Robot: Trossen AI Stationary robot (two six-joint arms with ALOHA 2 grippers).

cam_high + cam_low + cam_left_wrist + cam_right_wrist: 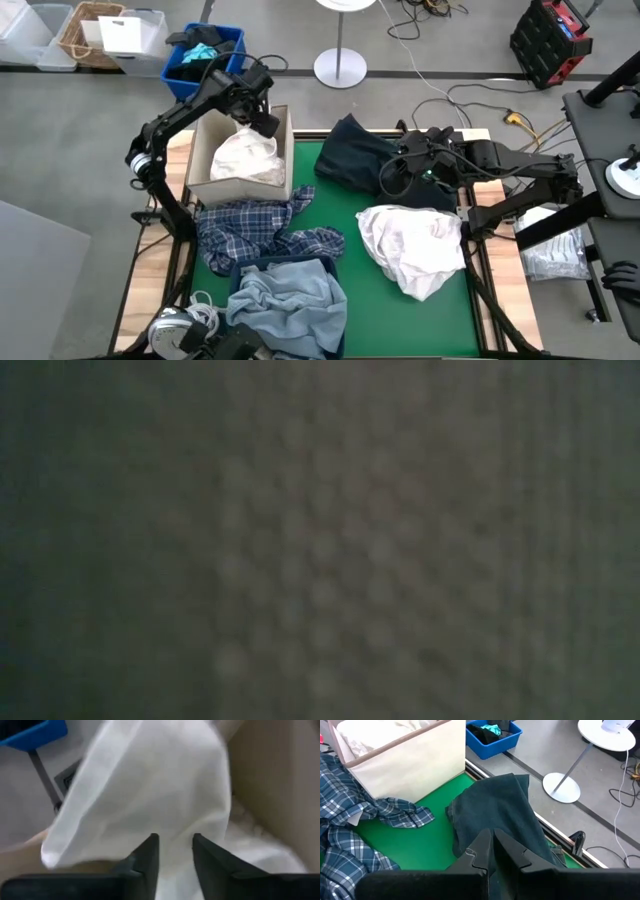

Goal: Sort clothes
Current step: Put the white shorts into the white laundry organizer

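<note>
A white shirt [245,155] lies heaped in the beige box [289,150] at the far left. My left gripper [173,847] hovers over it, open, with a fold of the white cloth [150,785] showing between and beyond its fingers. A dark navy piece [350,150] lies on the green mat's far side, and my right gripper [492,842] is shut, empty, above it. On the mat there are also a blue-white plaid shirt [260,232] and a second white shirt [412,248]. Light blue denim [285,300] fills a bin at the near edge. The low view is filled by cloth close up. My left gripper has white cloth in the gap between its parted fingers [150,852]; I cannot tell whether they touch it. My right gripper holds nothing between its two closed fingers over the navy piece, coming slanting down from the table's right side. The garment lies slack on the mat.
A blue bin [232,42] with a black and teal bundle stands beyond the box. A lamp base [340,68] and cables lie on the floor past the far edge. Bare green mat [340,205] shows between the garments.
</note>
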